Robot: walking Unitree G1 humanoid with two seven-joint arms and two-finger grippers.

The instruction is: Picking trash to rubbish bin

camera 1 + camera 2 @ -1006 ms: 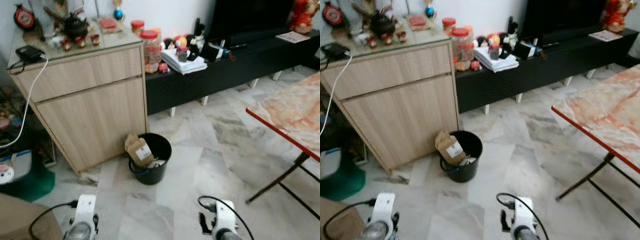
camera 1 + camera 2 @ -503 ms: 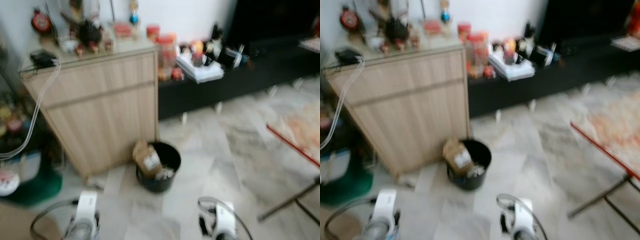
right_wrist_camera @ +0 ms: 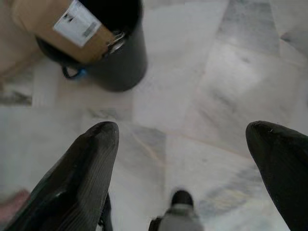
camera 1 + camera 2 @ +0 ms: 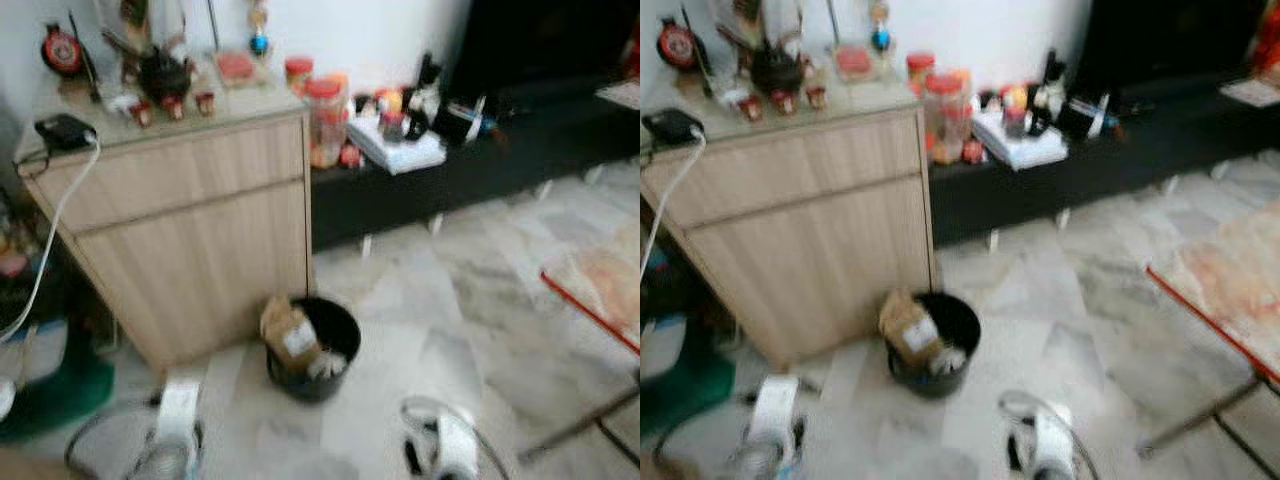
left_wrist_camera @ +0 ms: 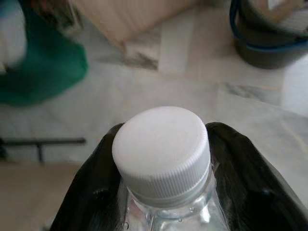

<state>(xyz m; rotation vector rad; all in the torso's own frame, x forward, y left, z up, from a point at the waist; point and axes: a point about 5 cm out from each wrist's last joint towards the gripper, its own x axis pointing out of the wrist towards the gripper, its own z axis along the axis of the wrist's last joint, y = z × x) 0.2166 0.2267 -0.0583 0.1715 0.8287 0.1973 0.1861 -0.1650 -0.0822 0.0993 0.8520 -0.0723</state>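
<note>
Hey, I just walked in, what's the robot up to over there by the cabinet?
The robot is carrying trash to the bin. Its left gripper is shut on a clear plastic bottle with a white cap, held low in front of it. The right gripper is open and holds nothing. The black bin stands on the marble floor just ahead, beside the wooden cabinet, and a cardboard box already sticks out of it. The bottle is not yet over the bin.

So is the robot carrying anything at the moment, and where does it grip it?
The left tool grips a clear bottle just below its white cap; the right tool is open.
</note>
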